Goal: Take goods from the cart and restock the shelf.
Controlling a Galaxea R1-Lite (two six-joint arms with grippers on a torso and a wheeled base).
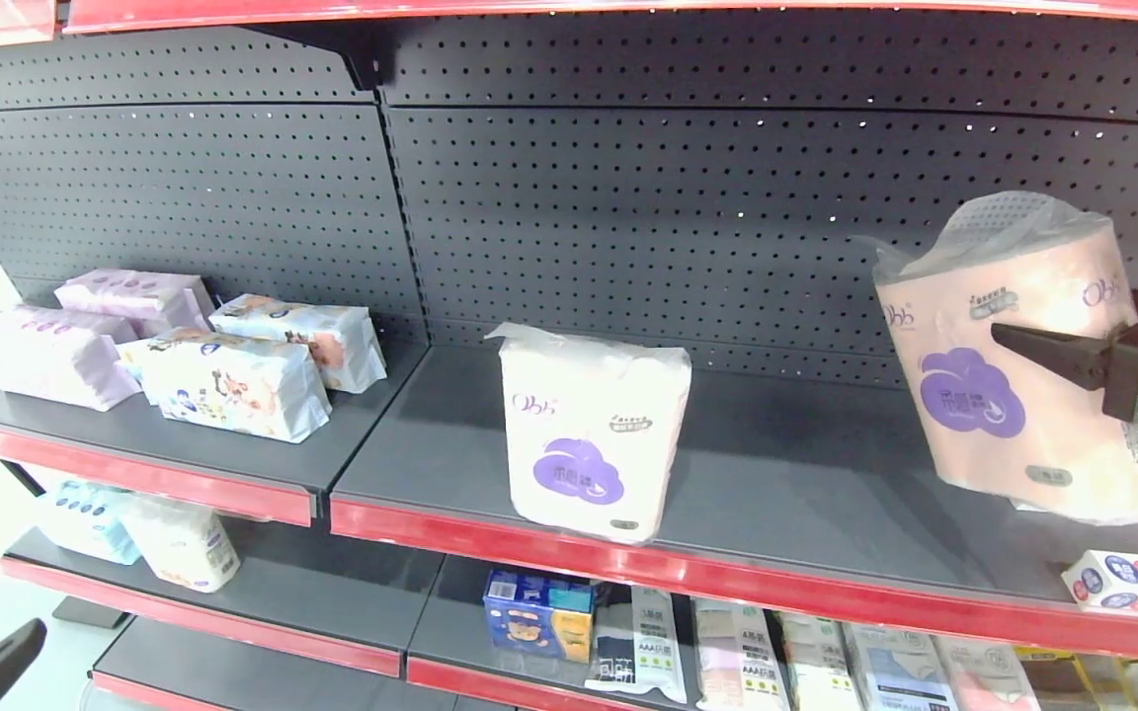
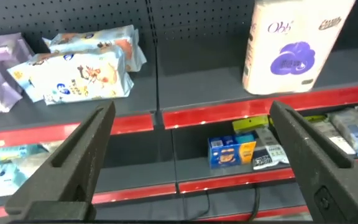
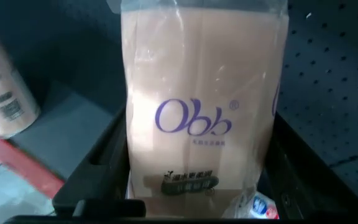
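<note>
Since the right gripper [image 1: 1043,357] is clamped on the peach tissue pack [image 1: 1023,276], the placing turns on what lies under it. In the head view the pack hangs upright, its long axis near vertical and its top leaning slightly away from the gripper, clear of the shelf board [image 1: 806,474]. Bare board lies below the gripper and to its left, up to the white tissue pack [image 1: 594,444] standing near the front lip. Flat boxes [image 1: 1132,583] lie just below it to its right, so I judge the room is leftward.

In the left wrist view the left gripper [image 2: 191,162] is spread wide and empty, well apart from the shelf ahead of it.

In the right wrist view the peach pack [image 3: 204,106] sits squarely between the gripper's [image 3: 201,186] fingers [image 3: 98,165], with the perforated back panel [image 3: 334,81] beyond.
</note>
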